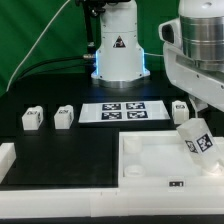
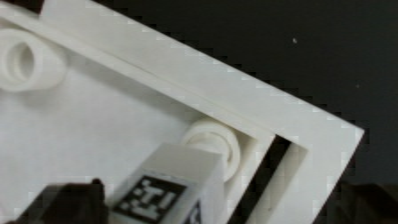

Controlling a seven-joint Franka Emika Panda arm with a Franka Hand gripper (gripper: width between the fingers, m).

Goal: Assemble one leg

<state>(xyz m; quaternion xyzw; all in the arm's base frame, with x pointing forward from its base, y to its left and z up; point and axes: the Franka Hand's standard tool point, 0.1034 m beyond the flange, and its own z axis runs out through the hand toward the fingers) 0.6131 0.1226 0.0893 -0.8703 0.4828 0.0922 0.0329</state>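
My gripper (image 1: 196, 132) is open around a small white leg (image 1: 198, 140) with a black-and-white tag, which leans tilted over the right side of the large white tray (image 1: 143, 150). In the wrist view the leg (image 2: 182, 182) sits between my dark fingers (image 2: 64, 205), and its tip rests at a round corner socket (image 2: 217, 141) of the tray (image 2: 107, 125). I cannot tell whether the tip is fully in the socket. A second socket (image 2: 22, 60) shows further along the tray. Three more legs (image 1: 32, 118) (image 1: 64, 116) (image 1: 181, 110) stand on the black table.
The marker board (image 1: 122, 112) lies behind the tray. The arm's white base (image 1: 118, 50) stands at the back. A white raised ledge (image 1: 12, 158) runs along the front at the exterior view's left, next to the tray.
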